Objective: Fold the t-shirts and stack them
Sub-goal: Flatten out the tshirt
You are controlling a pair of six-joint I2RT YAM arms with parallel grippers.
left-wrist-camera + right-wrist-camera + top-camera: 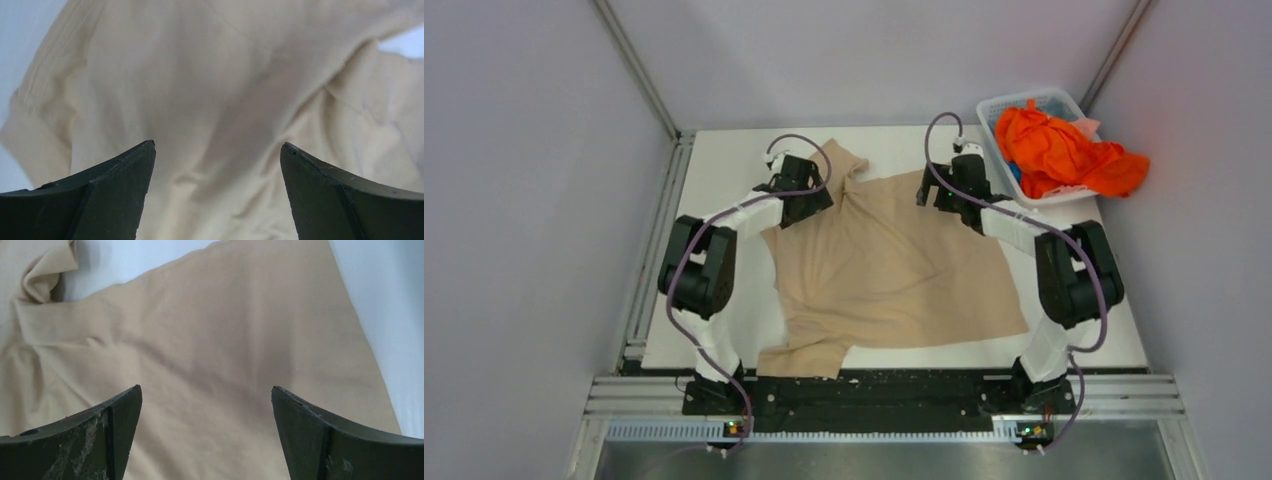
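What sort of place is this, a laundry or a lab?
Probably a robot lab's test cell: a left arm and right arm bolted at a white table's edge, aluminium bars framing plain walls, a beige t-shirt spread out, and orange t-shirts heaped in a white basket.

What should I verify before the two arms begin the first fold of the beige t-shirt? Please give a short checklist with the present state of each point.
1. The left fingers stand open and hold nothing: ok.
2. The right fingers stand open and hold nothing: ok.
3. The beige t-shirt lies flat on the table: not ok. It is bunched at its far edge between the arms, and its near left sleeve is rumpled.
4. The orange t-shirts are out of the way, heaped in the basket at the far right: ok.
5. The fingers are clear of the cloth, not pressing on it: cannot tell.
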